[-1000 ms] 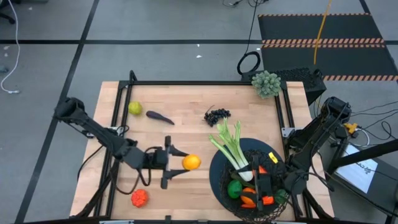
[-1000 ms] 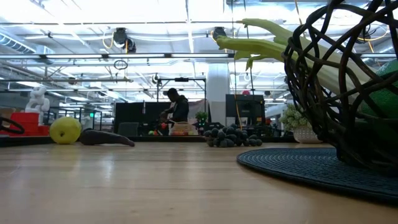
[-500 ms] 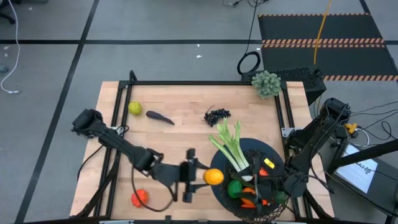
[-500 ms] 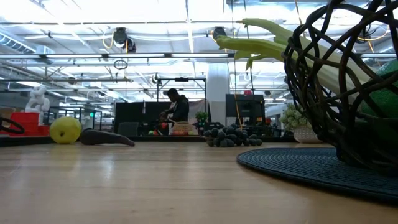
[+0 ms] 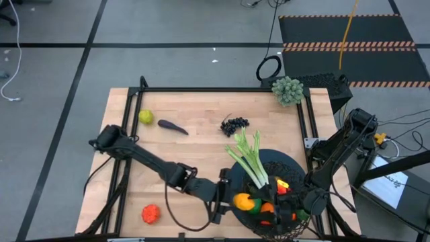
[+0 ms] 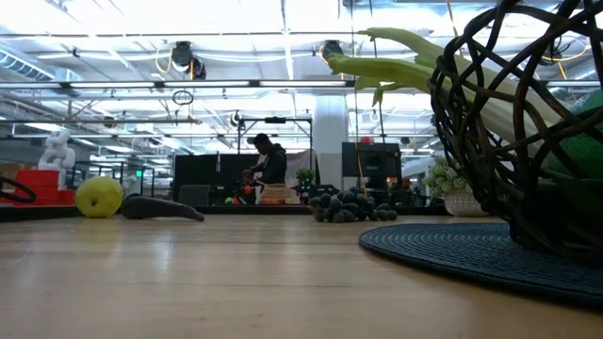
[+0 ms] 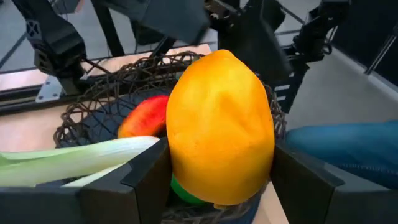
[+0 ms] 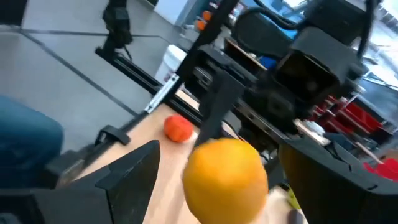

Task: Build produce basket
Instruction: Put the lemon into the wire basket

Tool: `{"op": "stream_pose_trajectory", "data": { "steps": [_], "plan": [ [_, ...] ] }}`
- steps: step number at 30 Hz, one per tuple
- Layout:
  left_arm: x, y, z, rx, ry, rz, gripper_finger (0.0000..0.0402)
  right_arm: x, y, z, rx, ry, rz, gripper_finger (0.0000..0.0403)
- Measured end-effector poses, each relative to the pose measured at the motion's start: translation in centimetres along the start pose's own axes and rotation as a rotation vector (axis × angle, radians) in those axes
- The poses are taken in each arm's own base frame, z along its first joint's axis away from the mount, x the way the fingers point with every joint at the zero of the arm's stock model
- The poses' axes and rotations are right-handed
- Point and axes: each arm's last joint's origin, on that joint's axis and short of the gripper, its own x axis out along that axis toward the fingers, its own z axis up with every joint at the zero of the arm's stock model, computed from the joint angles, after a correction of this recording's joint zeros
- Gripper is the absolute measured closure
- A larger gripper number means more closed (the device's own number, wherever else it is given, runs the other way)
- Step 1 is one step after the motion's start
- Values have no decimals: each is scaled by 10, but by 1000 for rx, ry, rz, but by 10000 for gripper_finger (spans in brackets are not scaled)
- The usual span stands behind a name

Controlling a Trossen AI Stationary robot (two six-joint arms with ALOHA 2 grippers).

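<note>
My left gripper [image 5: 232, 200] [image 7: 217, 180] is shut on the orange [image 5: 240, 199] [image 7: 221, 118] [image 8: 227, 177], over the left rim of the black wire basket [image 5: 290, 165] [image 7: 93, 99] [image 6: 490, 141]. Inside the basket, the celery [image 5: 248, 158] [image 7: 74, 158] leans on the far-left rim, beside a red-orange mango [image 7: 146, 117] and a green lime [image 7: 186, 190]. My right gripper [image 5: 285, 205] [image 8: 230, 186] hovers open over the basket's near right part. The lemon [image 5: 146, 117], eggplant [image 5: 173, 126] and grapes [image 5: 234, 124] lie on the far table. My left gripper pinches the orange between its two fingers [image 7: 146, 177], one on each side of the fruit's lower half [image 7: 177, 155]. The fingers come roughly level from the table's left. The orange is lifted clear, above the basket's left rim.
A red-orange fruit [image 5: 150, 214] [image 8: 179, 129] lies near the table's near-left corner. The grey-green bumpy clump [image 5: 287, 89] sits at the far right corner. The basket stands on a dark round mat [image 6: 443, 250]. Bare wood lies between the far produce and the left arm.
My left gripper has carried the orange from the table's middle toward the right and near edge, until it is over the basket's left rim. It has stayed shut on the fruit. The left arm has stretched out across the table.
</note>
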Motion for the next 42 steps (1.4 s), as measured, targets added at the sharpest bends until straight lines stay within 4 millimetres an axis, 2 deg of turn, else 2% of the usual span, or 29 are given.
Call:
{"op": "stream_pose_trajectory", "data": {
  "steps": [10,20,33,37,42],
  "plan": [
    [2,-1,4,-5,-55,-58,158,1,1,0,14,-19,43,81],
    [2,-2,6,11,-72,-79,158,18,0,-8,13,-22,-12,84],
    [2,-3,6,13,-73,-81,158,20,1,-8,29,-52,27,159],
    [2,-3,7,13,-85,-81,157,17,2,-5,37,-64,28,162],
    [-8,-7,14,32,-105,-61,157,9,-1,3,57,-85,5,162]
  ]
}}
